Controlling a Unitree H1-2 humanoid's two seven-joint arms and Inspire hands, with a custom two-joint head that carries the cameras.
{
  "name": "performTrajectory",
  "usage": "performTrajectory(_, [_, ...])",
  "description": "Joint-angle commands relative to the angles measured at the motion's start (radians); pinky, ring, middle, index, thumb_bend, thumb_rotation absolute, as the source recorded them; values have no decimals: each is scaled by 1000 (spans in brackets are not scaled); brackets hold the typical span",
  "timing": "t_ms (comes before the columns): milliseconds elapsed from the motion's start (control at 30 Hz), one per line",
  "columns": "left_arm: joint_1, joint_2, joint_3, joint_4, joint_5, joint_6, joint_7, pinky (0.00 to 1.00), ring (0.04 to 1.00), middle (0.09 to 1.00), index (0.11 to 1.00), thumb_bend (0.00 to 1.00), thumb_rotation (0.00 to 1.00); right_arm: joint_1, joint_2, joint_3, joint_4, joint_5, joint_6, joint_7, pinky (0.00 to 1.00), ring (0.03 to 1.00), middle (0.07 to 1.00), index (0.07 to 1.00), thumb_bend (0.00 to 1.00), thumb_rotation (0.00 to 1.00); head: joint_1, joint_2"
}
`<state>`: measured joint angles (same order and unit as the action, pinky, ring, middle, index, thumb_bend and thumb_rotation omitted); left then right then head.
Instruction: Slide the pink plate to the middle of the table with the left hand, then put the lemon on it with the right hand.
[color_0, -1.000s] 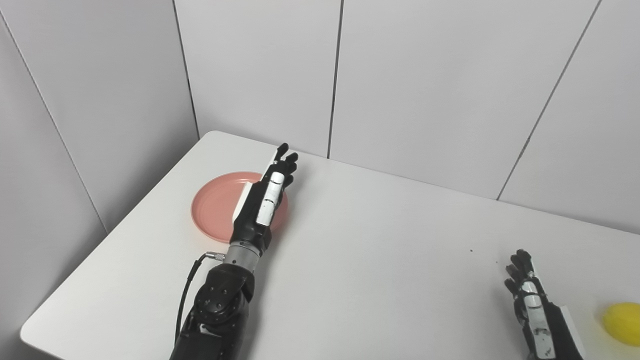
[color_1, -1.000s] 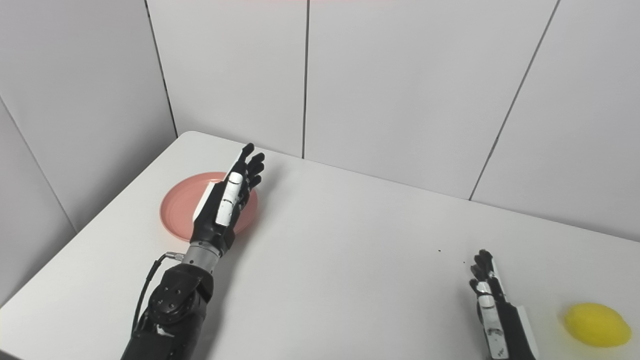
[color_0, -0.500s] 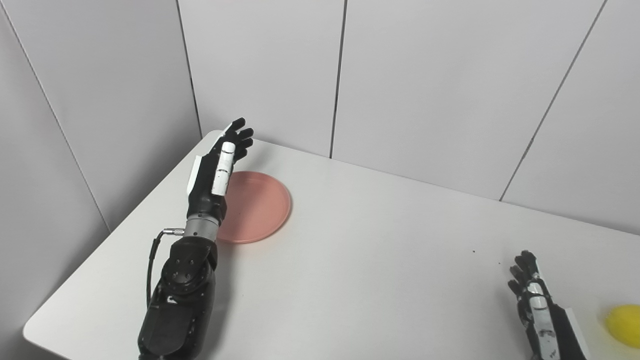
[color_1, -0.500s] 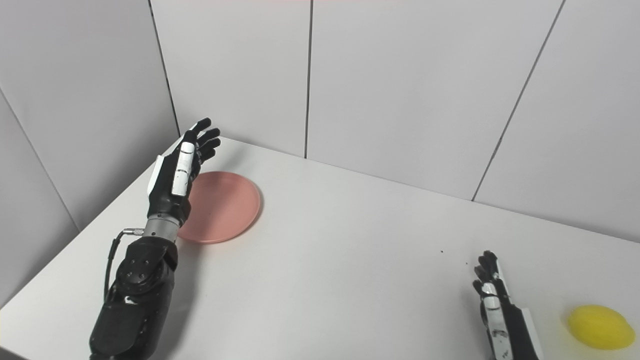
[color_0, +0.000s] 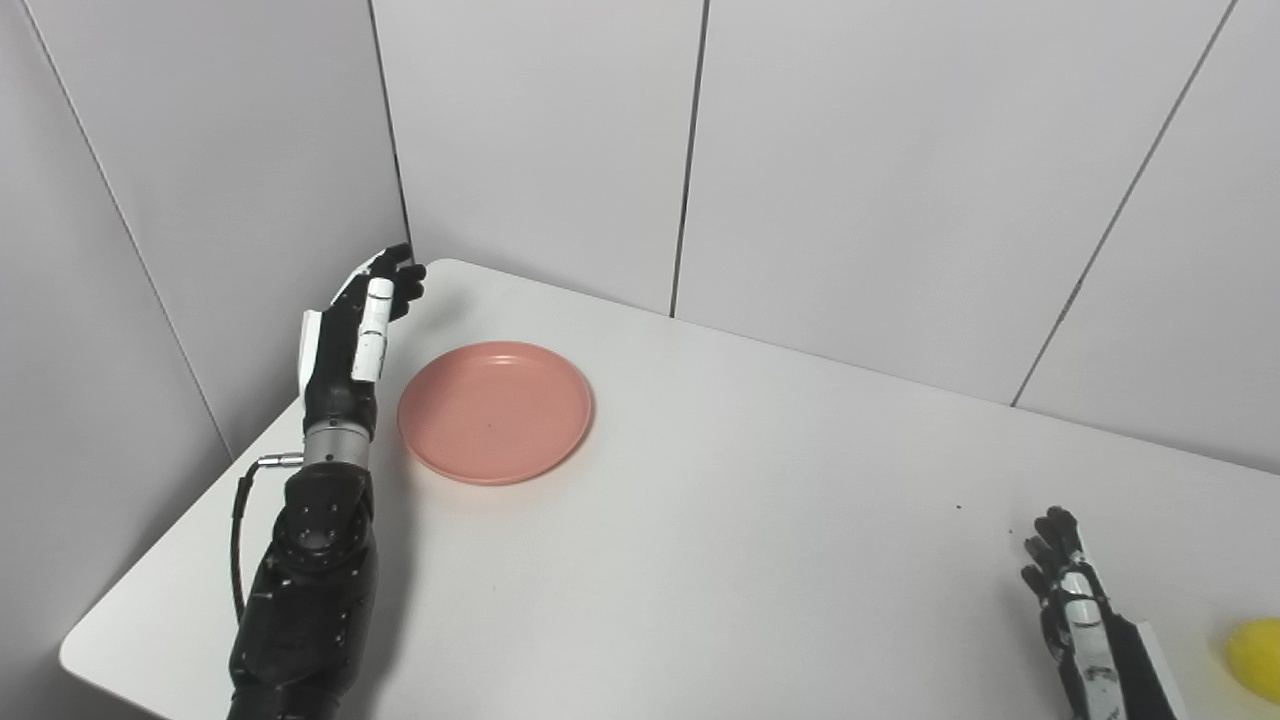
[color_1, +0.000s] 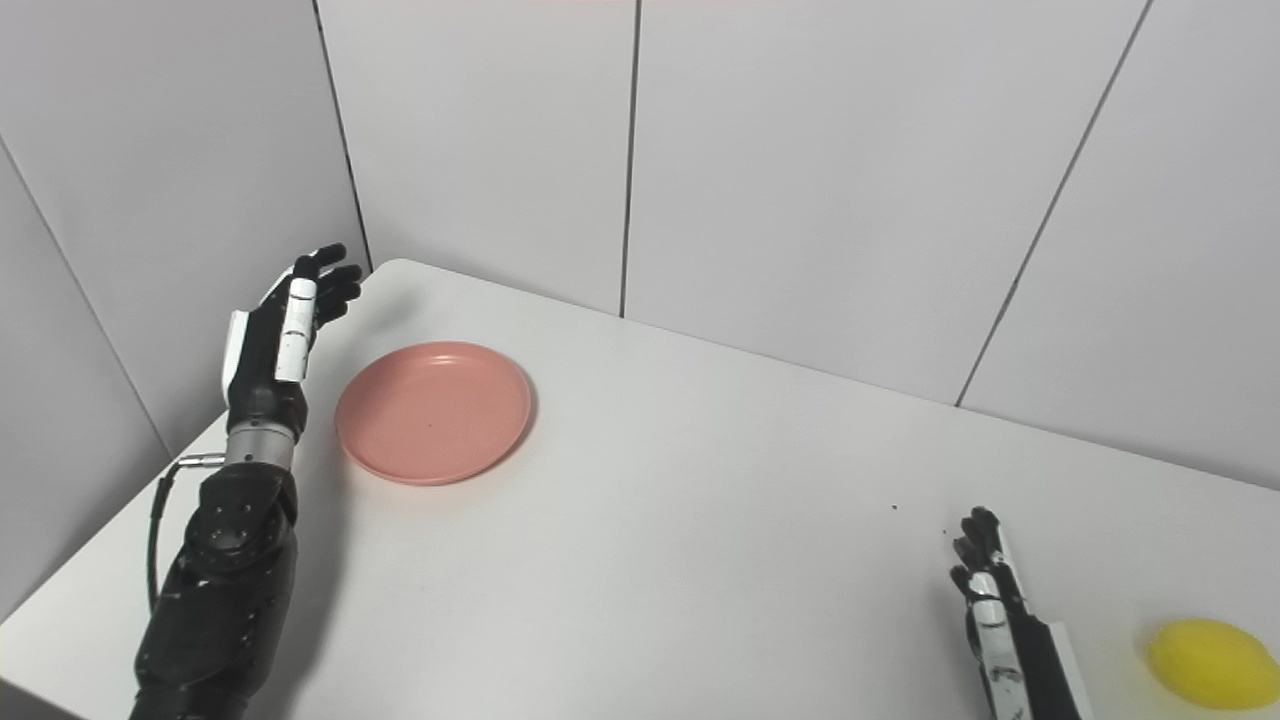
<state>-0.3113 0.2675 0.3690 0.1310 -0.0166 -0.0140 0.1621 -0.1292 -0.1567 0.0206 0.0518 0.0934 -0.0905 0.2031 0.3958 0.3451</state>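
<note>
Step 1 of 2 is in hand: the pink plate (color_0: 495, 411) lies flat at the far left of the white table (color_0: 760, 520), well short of the middle, so the slide has not begun. The left hand (color_0: 352, 335) is raised just to the left of the plate, clear of its rim, with fingers extended and loosely spread, holding nothing; it stands edge-on, palm turned toward the plate. The next move, as I judge it, calls for lowering this hand until its fingers or palm edge meet the plate's left rim, then pushing right and a little nearer so the plate glides flat toward the table's center without tipping or riding up. The right hand (color_1: 995, 610) waits low at the near right, fingers apart and empty. The lemon (color_1: 1210, 663) sits on the table just to the right of that hand, not touching it, ready for step 2 once the plate is placed.
</note>
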Motion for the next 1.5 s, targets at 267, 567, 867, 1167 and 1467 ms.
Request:
performTrajectory(267, [-44,47,10,106,2,-91,27,810,795,800,803,731,1000,-1,-8,-9,-7,16,-31,11,1000,1000,1000,1000,403,1000,5,-4])
performTrajectory(567, [-65,39,-4,190,-19,-114,21,889,843,839,845,757,1000,1,-7,-10,-6,24,-36,16,1000,1000,1000,1000,399,1000,7,-5])
performTrajectory(867, [-74,36,-25,240,-22,-130,21,901,871,849,857,756,1000,2,-4,-13,-5,18,-51,12,1000,1000,1000,1000,396,1000,5,-2])
performTrajectory(1167, [-77,21,-45,270,-25,-151,22,885,865,853,856,729,1000,3,-7,-15,-4,6,-54,5,1000,1000,1000,1000,413,1000,10,2])
performTrajectory(1467, [-55,10,-79,239,-28,-128,-2,873,875,874,872,734,1000,8,-4,-18,-19,24,-29,9,1000,1000,1000,1000,416,1000,11,9])
